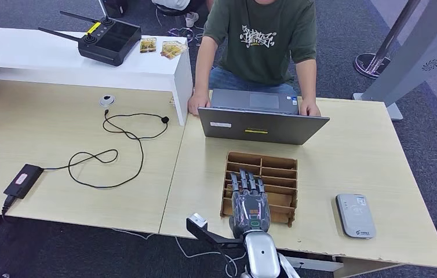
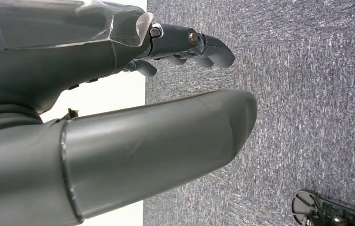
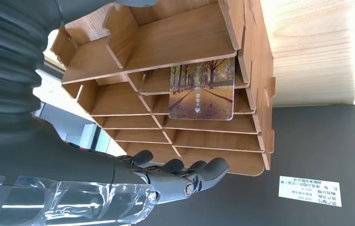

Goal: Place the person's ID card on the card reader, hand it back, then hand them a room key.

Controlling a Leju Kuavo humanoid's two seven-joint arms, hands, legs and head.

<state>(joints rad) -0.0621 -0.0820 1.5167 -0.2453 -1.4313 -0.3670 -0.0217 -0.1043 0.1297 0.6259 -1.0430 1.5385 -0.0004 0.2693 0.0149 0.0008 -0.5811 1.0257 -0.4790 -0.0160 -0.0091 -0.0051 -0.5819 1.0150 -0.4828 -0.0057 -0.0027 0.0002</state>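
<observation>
A pale wooden desk [image 1: 367, 156] stands on grey carpet [image 1: 430, 145]; the right hand [image 1: 250, 200] hovers over the brown slotted wooden rack [image 1: 274, 165], fingers apart, holding nothing.

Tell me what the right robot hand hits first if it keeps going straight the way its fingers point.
Probably the wooden card rack: the right robot hand hovers over its near compartments, fingers pointing toward the laptop. If it travels above the dividers, the laptop's lid comes next; height is unclear.

Brown wooden rack [image 1: 274, 165], autumn-avenue card [image 3: 201, 89]
</observation>
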